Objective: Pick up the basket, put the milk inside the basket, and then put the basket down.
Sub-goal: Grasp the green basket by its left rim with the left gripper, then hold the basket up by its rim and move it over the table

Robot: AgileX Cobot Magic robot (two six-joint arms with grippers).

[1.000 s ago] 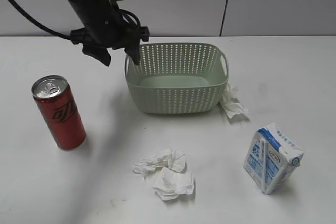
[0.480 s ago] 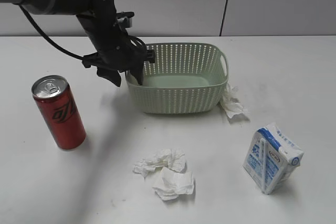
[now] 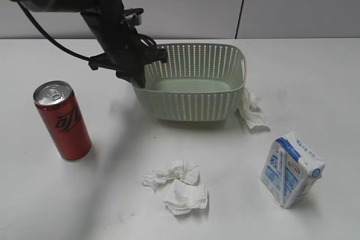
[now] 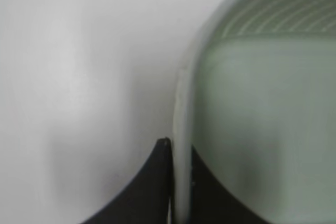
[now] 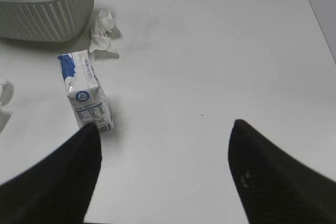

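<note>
Beside the bare-bottomed basket [image 3: 191,91] stands the milk [image 3: 291,168].

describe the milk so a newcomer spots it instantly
Start at the pale green slotted plastic basket at the table's back. Nearer the camera and to its right stands a small white and blue flat-topped carton, alone. Unlike the red soda can, it is boxy and shorter.

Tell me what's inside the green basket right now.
The basket shows only its bare green floor; the milk stands outside on the table. The left pincer clamps the left wall, and the near wall hides the floor's front strip.
</note>
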